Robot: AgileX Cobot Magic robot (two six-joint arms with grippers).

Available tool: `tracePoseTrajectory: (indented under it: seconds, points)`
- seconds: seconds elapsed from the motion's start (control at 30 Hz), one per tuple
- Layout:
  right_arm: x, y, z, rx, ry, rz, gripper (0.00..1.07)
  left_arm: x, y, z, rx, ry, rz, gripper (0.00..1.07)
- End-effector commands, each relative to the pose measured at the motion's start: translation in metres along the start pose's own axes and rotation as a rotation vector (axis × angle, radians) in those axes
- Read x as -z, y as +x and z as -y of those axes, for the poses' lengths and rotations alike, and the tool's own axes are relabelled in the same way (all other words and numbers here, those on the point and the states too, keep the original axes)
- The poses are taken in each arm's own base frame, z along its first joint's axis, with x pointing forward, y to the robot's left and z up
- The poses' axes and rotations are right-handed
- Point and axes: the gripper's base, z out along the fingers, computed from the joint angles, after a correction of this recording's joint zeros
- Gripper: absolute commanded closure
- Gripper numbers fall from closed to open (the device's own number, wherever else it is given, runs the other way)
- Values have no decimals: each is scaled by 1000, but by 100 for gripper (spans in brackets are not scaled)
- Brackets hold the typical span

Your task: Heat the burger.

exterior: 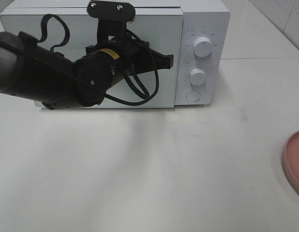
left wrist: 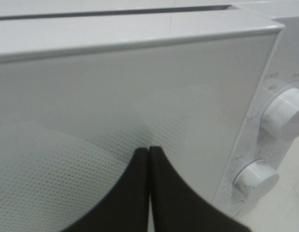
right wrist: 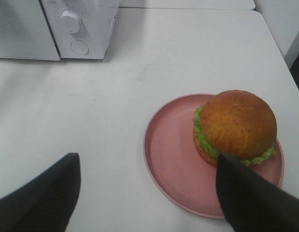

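Note:
The burger [right wrist: 234, 123], with its glossy brown bun and green lettuce, sits on a pink plate [right wrist: 171, 159] in the right wrist view. My right gripper [right wrist: 147, 157] hovers open above the plate, and one finger [right wrist: 248, 198] overlaps the burger's near edge. Only the plate's rim [exterior: 295, 162] shows in the high view; the burger is out of frame there. My left gripper [left wrist: 148, 150] is shut and empty, its tips close to the front of the white microwave's door [left wrist: 115, 96] near the door's right edge. The high view also shows the left gripper [exterior: 168, 60] in front of that door.
The microwave [exterior: 139, 53] stands at the back of the white table with its door looking closed. Two round knobs [exterior: 202, 47] [exterior: 198, 76] and a round button [exterior: 193, 96] are on its right panel. The left arm [exterior: 43, 72] covers much of the door.

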Motion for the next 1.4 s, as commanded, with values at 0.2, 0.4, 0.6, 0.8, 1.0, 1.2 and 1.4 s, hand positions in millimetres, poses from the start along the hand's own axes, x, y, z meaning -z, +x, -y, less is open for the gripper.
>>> tracePoseTrajectory:
  seconds: [0.2, 0.4, 0.6, 0.8, 1.0, 1.2, 1.4]
  points:
    - [3, 3, 0, -1, 0, 25, 32, -19, -7, -9, 25, -86, 54, 107]
    - [3, 3, 0, -1, 0, 25, 32, -13, -14, 0, -8, -42, 25, 107]
    - [3, 3, 0, -1, 0, 25, 32, 9, -12, 29, -80, 61, -41, 107]
    - [3, 3, 0, -1, 0, 25, 32, 28, 1, 37, -86, 132, -176, 107]
    - [3, 3, 0, -1, 0, 25, 32, 46, 7, 47, -130, 287, -408, 99]
    - [3, 3, 0, -1, 0, 25, 32, 58, 6, 47, -168, 375, -530, 73]
    - [3, 3, 0, -1, 0, 25, 32, 69, 5, 29, -145, 406, -714, 14]
